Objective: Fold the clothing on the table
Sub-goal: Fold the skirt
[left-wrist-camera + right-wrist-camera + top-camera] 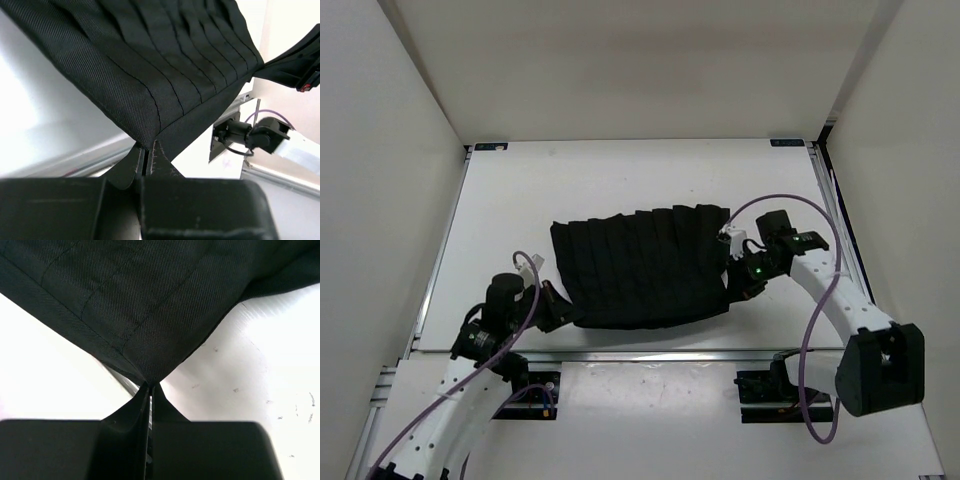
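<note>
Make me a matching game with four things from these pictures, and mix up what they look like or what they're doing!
Things:
1. clothing
2. table
3. left gripper
4. cable

Clues:
A. purple, curving in a loop
B. white and flat
C. black with pleat lines
D. shut on a corner of the cloth

Pairs: 1-C, 2-B, 3-D, 4-A

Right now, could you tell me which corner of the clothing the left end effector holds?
The near left corner of the clothing: the left end effector is shut on its tip, while both far corners lie free.
</note>
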`<state>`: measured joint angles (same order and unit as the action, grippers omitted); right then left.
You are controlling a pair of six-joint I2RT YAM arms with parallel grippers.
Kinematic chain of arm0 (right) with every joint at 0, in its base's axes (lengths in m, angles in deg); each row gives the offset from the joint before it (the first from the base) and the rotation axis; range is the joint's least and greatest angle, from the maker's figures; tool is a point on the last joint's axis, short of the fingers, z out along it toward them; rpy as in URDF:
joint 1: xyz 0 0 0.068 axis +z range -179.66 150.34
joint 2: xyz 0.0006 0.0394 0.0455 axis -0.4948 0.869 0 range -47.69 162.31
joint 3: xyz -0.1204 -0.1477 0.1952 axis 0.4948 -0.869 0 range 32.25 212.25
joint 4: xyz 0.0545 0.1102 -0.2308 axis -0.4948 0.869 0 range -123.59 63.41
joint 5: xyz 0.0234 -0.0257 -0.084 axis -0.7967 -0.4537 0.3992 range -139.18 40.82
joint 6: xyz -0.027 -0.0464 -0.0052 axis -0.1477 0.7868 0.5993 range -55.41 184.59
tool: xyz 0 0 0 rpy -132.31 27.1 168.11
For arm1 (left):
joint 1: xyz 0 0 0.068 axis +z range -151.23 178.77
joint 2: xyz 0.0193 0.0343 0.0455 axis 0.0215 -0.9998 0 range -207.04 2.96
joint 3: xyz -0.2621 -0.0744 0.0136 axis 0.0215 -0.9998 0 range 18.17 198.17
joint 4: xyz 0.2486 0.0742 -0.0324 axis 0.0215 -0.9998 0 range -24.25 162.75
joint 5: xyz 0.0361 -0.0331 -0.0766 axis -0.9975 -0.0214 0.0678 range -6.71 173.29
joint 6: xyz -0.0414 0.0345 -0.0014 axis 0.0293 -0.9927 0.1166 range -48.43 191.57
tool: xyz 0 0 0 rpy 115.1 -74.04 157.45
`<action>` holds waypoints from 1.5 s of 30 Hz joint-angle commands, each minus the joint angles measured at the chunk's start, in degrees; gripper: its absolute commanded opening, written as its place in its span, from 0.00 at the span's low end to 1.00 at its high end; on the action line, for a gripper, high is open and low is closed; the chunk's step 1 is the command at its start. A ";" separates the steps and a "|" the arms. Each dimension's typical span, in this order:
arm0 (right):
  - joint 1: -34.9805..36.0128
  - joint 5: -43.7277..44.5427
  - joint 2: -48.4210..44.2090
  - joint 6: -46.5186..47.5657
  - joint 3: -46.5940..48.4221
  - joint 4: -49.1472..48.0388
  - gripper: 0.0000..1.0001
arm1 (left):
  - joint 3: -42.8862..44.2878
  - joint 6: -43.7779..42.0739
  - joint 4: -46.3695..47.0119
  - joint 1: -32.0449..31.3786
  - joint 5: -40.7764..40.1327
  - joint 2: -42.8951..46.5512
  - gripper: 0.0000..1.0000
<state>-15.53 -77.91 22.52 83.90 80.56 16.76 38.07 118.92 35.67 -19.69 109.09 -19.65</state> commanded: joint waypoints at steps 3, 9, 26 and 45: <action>-4.71 -4.91 -2.89 6.86 4.59 8.87 0.00 | 8.12 -5.52 -7.83 -1.22 0.57 -4.45 0.00; -8.33 -9.15 -3.16 14.17 16.87 17.93 0.00 | 14.55 -5.08 -8.80 -3.25 2.76 -10.42 0.00; -9.38 -21.88 21.09 1.01 42.29 -1.54 0.00 | 36.67 5.21 21.77 3.52 4.62 -45.38 0.00; -21.70 -12.31 39.31 -13.53 45.59 -19.76 0.94 | 55.77 0.91 40.88 19.07 -3.49 -74.95 0.99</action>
<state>-38.67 -90.53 68.12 65.35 132.06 -2.08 89.61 126.46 78.69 0.62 104.94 -98.49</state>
